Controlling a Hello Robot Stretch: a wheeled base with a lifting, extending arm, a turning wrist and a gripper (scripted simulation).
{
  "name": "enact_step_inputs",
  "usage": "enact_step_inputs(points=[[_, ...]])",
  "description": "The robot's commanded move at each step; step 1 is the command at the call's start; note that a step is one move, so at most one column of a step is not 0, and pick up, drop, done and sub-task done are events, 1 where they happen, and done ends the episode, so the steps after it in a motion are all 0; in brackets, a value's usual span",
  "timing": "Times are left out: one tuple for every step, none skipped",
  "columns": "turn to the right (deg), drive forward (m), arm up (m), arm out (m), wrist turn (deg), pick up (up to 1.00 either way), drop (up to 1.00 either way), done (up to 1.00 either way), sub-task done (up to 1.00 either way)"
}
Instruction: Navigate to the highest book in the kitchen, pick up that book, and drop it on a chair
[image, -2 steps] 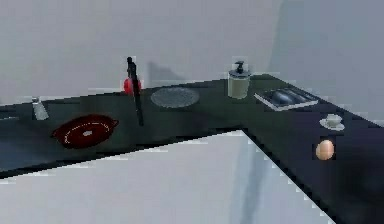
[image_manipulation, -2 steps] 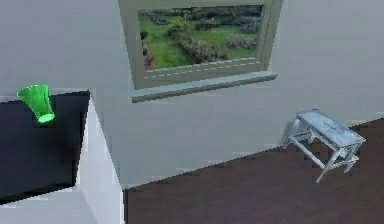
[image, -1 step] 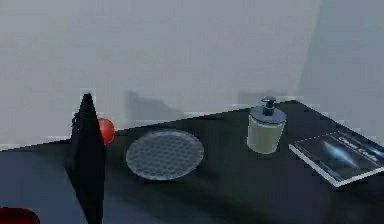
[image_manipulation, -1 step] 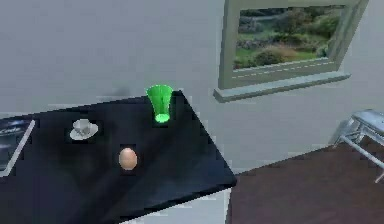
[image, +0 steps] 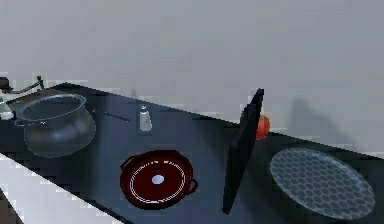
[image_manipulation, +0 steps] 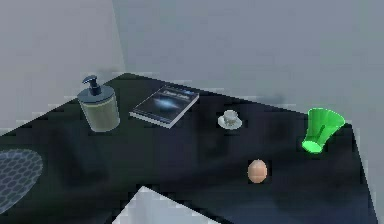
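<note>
- A book (image_manipulation: 165, 104) is being shown lying flat on a dark countertop (image_manipulation: 200, 160) in the arm side view, its dark bluish cover facing up and pale page edges showing along its near side.
- The book is being flanked by a grey-green soap dispenser (image_manipulation: 99, 105), just beside it on the view's left, and a small pale cup-like thing (image_manipulation: 231, 120), near it on the right.
- Nearer the camera, an egg (image_manipulation: 258, 170) is being seen on the same countertop, with a green cup (image_manipulation: 322, 130) tilted over toward the right.
- The gripper's state cannot be told, and the book's place relative to the gripper cannot be told either.
- In the forward view, a thin dark slab (image: 243, 150) is being shown standing upright on the counter, with a red round thing (image: 263, 125) partly hidden just behind it.
- Left of the slab, a dark red pan (image: 157, 178), a small shaker (image: 145, 119) and a grey pot (image: 55, 125) are being shown; a round grey mesh disc (image: 318, 178) is lying to its right.
</note>
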Motion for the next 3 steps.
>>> enact_step_inputs(points=[[0.0,0.00,0.50,0.00,0.0,0.00,0.00,0.00,0.00],[0.0,0.00,0.38,0.00,0.0,0.00,0.00,0.00,0.00],[0.0,0.00,0.00,0.34,0.0,0.00,0.00,0.00,0.00]])
